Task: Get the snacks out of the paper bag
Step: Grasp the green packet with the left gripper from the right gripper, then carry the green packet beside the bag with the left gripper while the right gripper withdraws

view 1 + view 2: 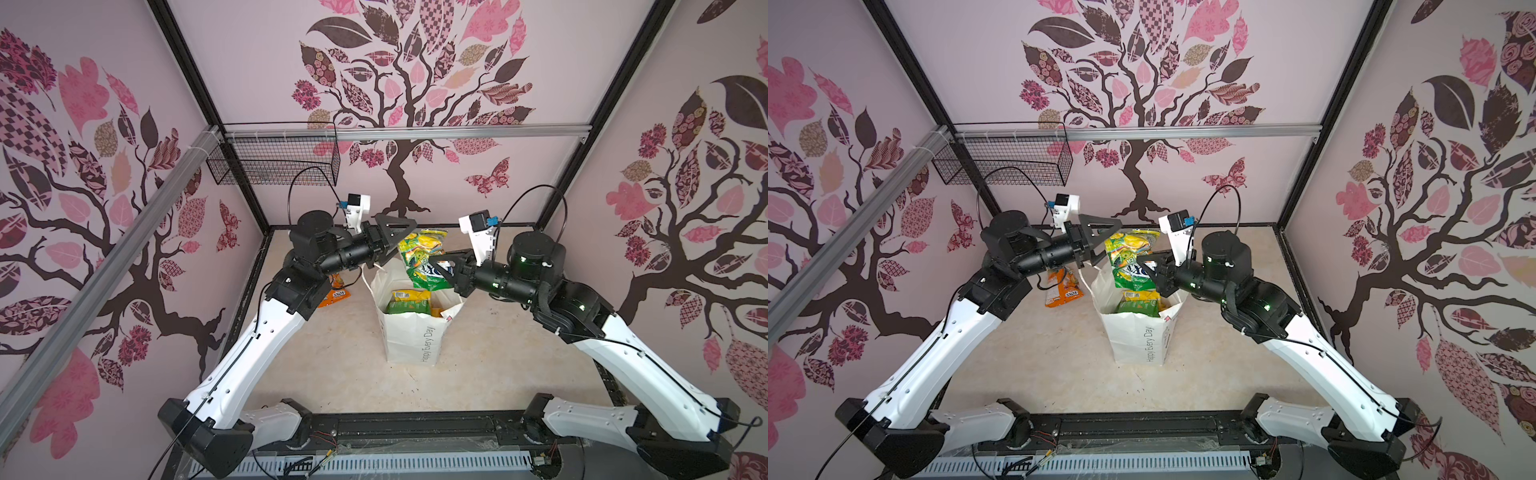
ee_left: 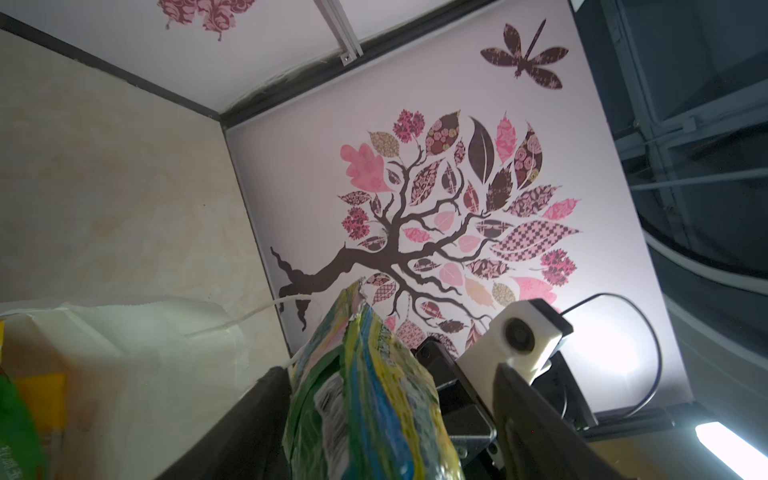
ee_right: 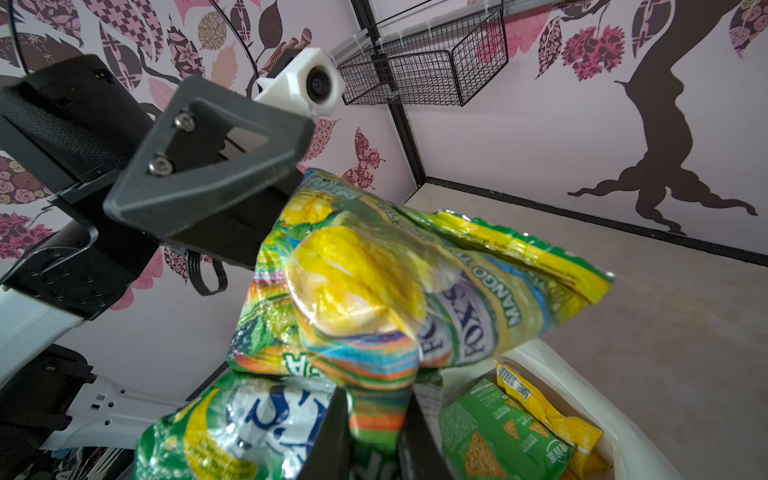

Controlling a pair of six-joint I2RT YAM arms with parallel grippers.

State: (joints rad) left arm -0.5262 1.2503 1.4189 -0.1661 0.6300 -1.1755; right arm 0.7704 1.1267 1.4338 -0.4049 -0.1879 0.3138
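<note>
While the right gripper (image 1: 437,266) (image 1: 1144,266) pinches it, the green-and-yellow FOX'S packet (image 1: 422,259) (image 1: 1129,257) hangs in the air just above the open mouth of the paper bag (image 1: 409,336) (image 1: 1133,336), toward the bag's far side. In the right wrist view the two dark fingers (image 3: 328,436) are drawn close together on the crumpled lower part of the packet (image 3: 374,299). Whether the packet's lower end touches the bag's rim cannot be told.

From the bag's left side the left gripper (image 1: 395,245) (image 1: 1102,245) reaches to the packet's upper end with its fingers spread wide. In the left wrist view the packet (image 2: 365,395) lies between them. One finger (image 2: 257,415) sits right against the wrapper, and the other finger (image 2: 540,424) stands clear of it, so nothing is clamped there.

The bag stands upright on the table (image 1: 332,365), with its "Happy Every Day" lettering on the side that faces the robot. Inside it, below the raised packet, lie a green packet (image 1: 409,307) (image 3: 498,432) printed with triangular chips and a yellow packet (image 1: 411,296) (image 3: 548,415), touching each other. An orange packet (image 1: 334,297) (image 1: 1063,291) lies on the table to the left of the bag, apart from it and partly hidden by the left arm.
</note>
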